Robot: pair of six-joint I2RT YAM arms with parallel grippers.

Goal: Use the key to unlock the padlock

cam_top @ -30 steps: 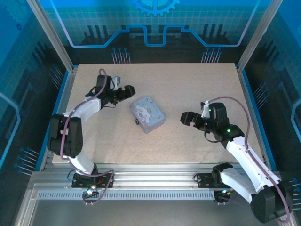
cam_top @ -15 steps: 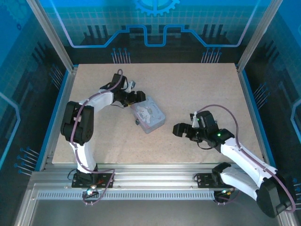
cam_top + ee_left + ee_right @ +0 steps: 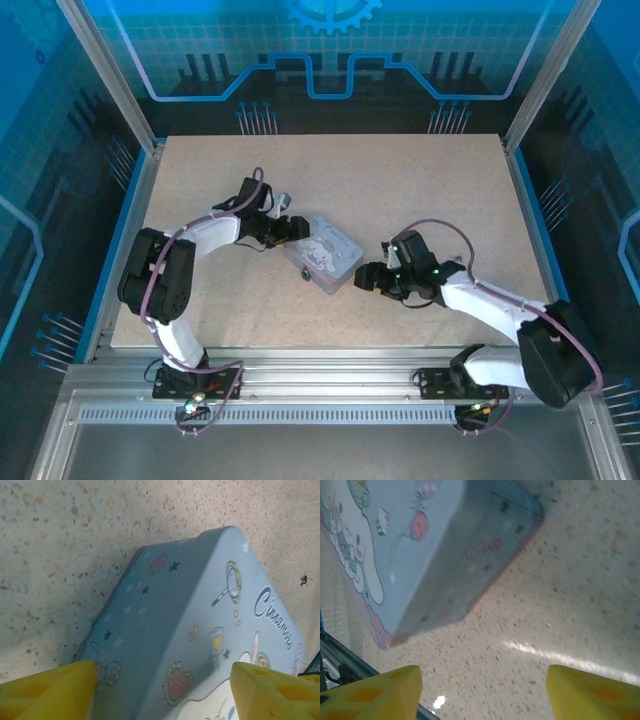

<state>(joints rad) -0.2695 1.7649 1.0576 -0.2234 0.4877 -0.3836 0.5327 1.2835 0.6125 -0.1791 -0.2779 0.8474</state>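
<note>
one padlock (image 3: pixel 306 277): a tiny blackish lump, tight against the near-left long side of the pale blue, cartoon-printed rectangular tin box (image 3: pixel 322 258), roughly between the two arms; too small to tell which way its keyhole faces.
tin box: lies flat and skewed in the middle of the speckled beige tabletop (image 3: pixel 420 180), printed lid up.
key: not made out for certain; the left wrist view has a small dark speck (image 3: pixel 306 580) with a loop on the table past the tin's far side, which may or may not be it.
left gripper (image 3: pixel 287 229): at the tin's far-left corner, yellow pads (image 3: pixel 47 690) spread wide with the tin's end running down between them; it pinches nothing, and contact cannot be told.
right gripper (image 3: pixel 366 279): just beside the tin's right corner, yellow pads (image 3: pixel 370 692) spread with bare table between them, carrying nothing.
step in hand: by my reading, bracketing the tin from both ends to steady or square it; the key is not yet fetched.
doing it well: close the left pads across the tin's narrow width rather than shoving its corner, so it cannot slide; keep the padlock's side turned to open table, not tucked under the box; leave the right arm free for the key and bring it in low and slow, since that lump looks easy to knock.
</note>
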